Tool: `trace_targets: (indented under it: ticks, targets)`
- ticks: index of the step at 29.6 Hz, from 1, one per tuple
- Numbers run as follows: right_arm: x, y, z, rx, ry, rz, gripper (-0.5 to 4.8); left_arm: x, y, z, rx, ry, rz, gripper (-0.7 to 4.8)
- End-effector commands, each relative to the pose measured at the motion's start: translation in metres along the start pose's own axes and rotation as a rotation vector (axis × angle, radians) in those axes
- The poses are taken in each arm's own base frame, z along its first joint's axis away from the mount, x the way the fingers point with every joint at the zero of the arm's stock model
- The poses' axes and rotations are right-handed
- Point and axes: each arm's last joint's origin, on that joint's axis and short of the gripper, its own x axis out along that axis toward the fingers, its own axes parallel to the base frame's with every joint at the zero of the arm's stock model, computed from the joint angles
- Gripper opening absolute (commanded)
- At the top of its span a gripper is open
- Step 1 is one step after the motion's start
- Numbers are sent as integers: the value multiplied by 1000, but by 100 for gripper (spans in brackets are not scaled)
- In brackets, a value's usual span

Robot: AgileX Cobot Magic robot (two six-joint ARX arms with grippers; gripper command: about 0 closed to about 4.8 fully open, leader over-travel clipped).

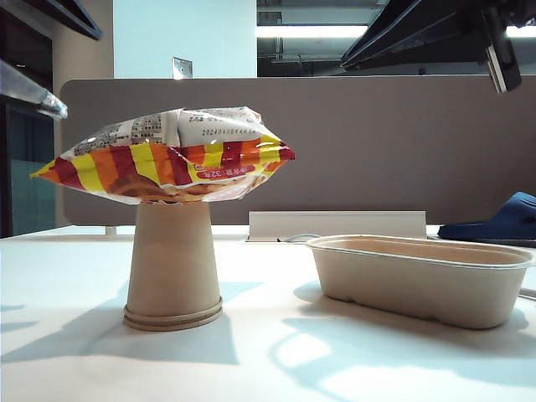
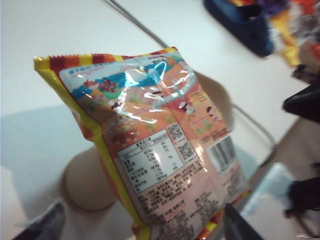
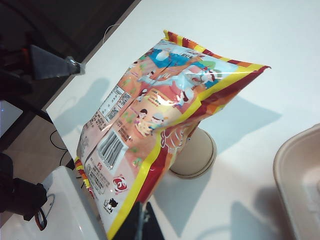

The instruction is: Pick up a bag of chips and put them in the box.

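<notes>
**Bag perched on cup, grasp not yet made**

Exterior view: bag of chips (image 1: pixel 167 155) lies flat across the upturned paper cup (image 1: pixel 173 266), overhanging it both sides. Puffy, crinkled foil; red, orange, yellow stripes. The box (image 1: pixel 423 278), shallow matte pulp fibre with a rolled rim, sits on the white table (image 1: pixel 75 368) well right of the cup, empty. Step in hand, by my reading: approach to pick.

Left wrist view: glossy printed back of bag faces up, cup below it. Left gripper (image 2: pixel 140 225) above the bag, its dark fingers spread wide at the frame edge, touching nothing.

Right wrist view: right gripper (image 3: pixel 142 225) barely shows near the bag's end; opening unreadable. Next move likely needs a gentle pinch on slippery foil.
</notes>
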Motion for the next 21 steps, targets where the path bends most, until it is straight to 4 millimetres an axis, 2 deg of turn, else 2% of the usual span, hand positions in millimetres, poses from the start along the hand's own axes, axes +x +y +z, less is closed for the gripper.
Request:
trace_targets:
  ticks: [1, 4, 7, 8, 21]
  targets:
    - [-1, 2, 3, -16, -21, 11, 0, -3, 18, 4, -74, -12, -136, 409]
    - [-1, 2, 4, -17, -22, 12, 0, 2, 31, 6, -113, -10, -185, 411]
    - [-1, 2, 4, -18, -26, 14, 0, 10, 40, 8, -130, 3, -194, 475]
    - [-1, 3, 4, -18, -26, 14, 0, 13, 42, 9, -128, 5, -206, 479]
    - [-1, 3, 4, -19, -26, 16, 0, 47, 75, 20, -187, -6, -288, 479]
